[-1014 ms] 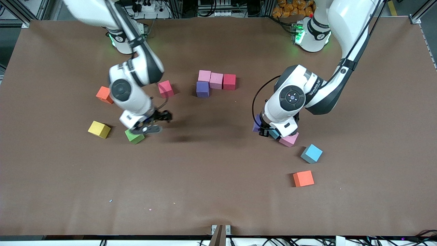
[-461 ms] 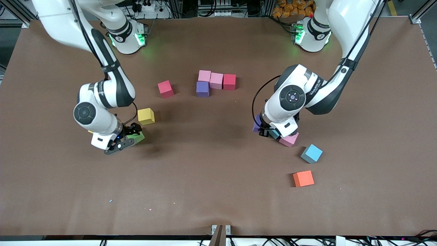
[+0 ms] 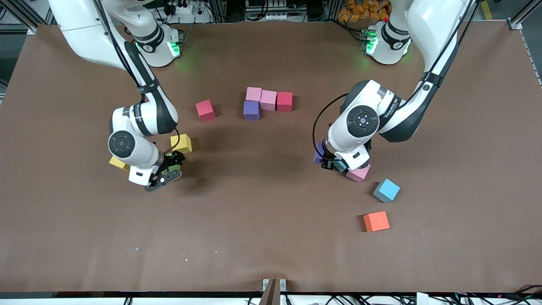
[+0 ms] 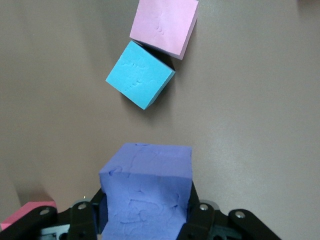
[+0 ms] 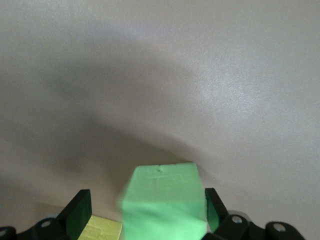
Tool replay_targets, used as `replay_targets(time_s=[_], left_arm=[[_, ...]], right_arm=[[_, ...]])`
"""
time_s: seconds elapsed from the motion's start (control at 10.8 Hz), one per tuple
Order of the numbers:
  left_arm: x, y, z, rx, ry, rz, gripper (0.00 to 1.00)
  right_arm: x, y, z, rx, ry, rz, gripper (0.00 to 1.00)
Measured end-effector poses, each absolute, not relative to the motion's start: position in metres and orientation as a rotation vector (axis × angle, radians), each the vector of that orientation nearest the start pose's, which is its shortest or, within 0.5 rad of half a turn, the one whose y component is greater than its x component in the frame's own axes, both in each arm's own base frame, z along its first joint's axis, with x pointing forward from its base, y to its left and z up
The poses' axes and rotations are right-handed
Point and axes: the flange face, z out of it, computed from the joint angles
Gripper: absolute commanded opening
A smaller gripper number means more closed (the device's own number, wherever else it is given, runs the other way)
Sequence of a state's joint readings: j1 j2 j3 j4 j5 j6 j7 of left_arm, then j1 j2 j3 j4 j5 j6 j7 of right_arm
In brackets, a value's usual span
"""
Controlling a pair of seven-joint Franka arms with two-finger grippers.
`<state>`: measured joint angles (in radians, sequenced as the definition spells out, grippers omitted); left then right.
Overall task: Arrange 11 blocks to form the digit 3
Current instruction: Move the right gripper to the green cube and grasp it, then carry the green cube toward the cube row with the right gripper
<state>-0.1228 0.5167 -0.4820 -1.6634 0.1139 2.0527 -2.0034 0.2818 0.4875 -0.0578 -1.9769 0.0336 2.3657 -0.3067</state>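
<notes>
My left gripper (image 3: 328, 163) (image 4: 146, 220) is shut on a purple block (image 4: 147, 192) (image 3: 317, 156), well above the table. On the table below lie a light blue block (image 4: 141, 75) (image 3: 340, 167) and a pink block (image 4: 164, 24) (image 3: 359, 173). My right gripper (image 3: 166, 173) (image 5: 146, 216) is open, its fingers standing on either side of the green block (image 5: 162, 200) (image 3: 174, 170), with a gap on one side. Farther from the camera, mid-table, two pink blocks (image 3: 253, 93) (image 3: 268, 100), a crimson block (image 3: 284, 101) and a purple block (image 3: 251, 110) touch one another.
A loose crimson block (image 3: 205, 110) lies toward the right arm's end. A yellow block (image 3: 181, 144) sits close beside the right gripper, another yellow one (image 3: 118, 164) peeks out under that arm. A light blue block (image 3: 386, 190) and an orange cube (image 3: 376, 221) lie nearer the camera.
The right arm swung toward its own end of the table, uncovering a yellow block, then brought its open gripper back around the green block. The left arm has not moved.
</notes>
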Motion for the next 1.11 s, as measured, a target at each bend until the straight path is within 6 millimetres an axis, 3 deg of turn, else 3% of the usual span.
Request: replay_targets(time_s=[0.37,0.55,0.65,0.74,0.83,0.92,1.11], left_arm=[[0.570,-0.342,0.330,-2.386,-1.986,0.228,0.00],[0.570,-0.342,0.330,-2.385,-1.986,0.228,0.00],[0.570,-0.342,0.330,-2.385,-1.986,0.228,0.00],[0.570,-0.342,0.330,-2.385,-1.986,0.228,0.00],[0.570,-0.342,0.330,-2.385,-1.986,0.228,0.00],[0.570,-0.342,0.330,-2.385,-1.986,0.228,0.00],[0.570,-0.342,0.330,-2.385,-1.986,0.228,0.00]], right_arm=[[0.588,0.130,0.206,-3.039,-0.795,0.169,1.00],[0.588,0.126,0.200,-3.035,-0.875,0.180,1.00],[0.587,0.123,0.194,-3.038,-0.915,0.190,0.85],[0.586,0.123,0.188,-3.040,-0.949,0.202,0.35],[0.585,0.123,0.185,-3.039,-0.961,0.208,0.09],[0.585,0.125,0.186,-3.037,-0.966,0.207,0.03],[0.586,0.140,0.190,-3.042,-0.946,0.197,0.03]])
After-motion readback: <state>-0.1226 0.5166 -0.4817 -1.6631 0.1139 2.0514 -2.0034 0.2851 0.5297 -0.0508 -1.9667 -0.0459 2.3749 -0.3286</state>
